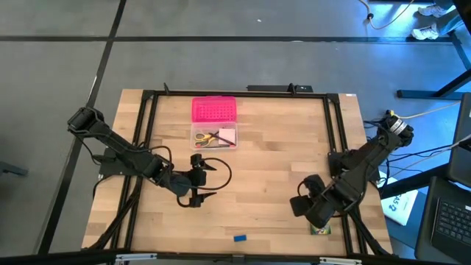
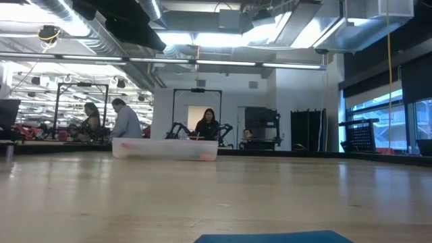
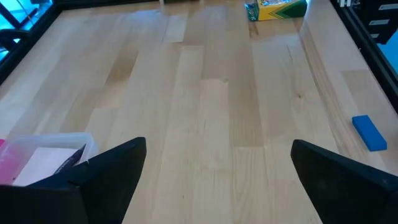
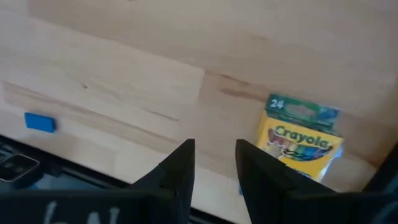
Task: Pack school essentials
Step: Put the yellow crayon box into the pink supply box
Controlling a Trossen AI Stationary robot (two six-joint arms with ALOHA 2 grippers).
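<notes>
Now your right gripper [image 1: 303, 208] hangs over the near right corner of the wooden table [image 1: 272, 147]; its fingers [image 4: 180, 168] stand a little apart with nothing between them, and the crayon box [image 4: 301, 140] lies just beside them, close to the table's edge; I think the next job is to pick that box up, so turn the fingers to line up with its short sides, open wider, come straight down and squeeze gently; take care, because the black frame rail [image 1: 333, 132] runs close by; your left gripper [image 1: 197, 180] waits over the middle of the table with its fingers wide apart and empty; the clear box [image 1: 214, 137] sits near the far edge with its pink lid [image 1: 214, 110] flipped back, and the scissors [image 1: 207, 138] and notepad [image 1: 227, 136] are already inside; the blue eraser [image 1: 240, 238] lies alone near the front edge; behind the table is a big workshop with bright lights, and some people [image 2: 125, 121] sit at benches far off.
</notes>
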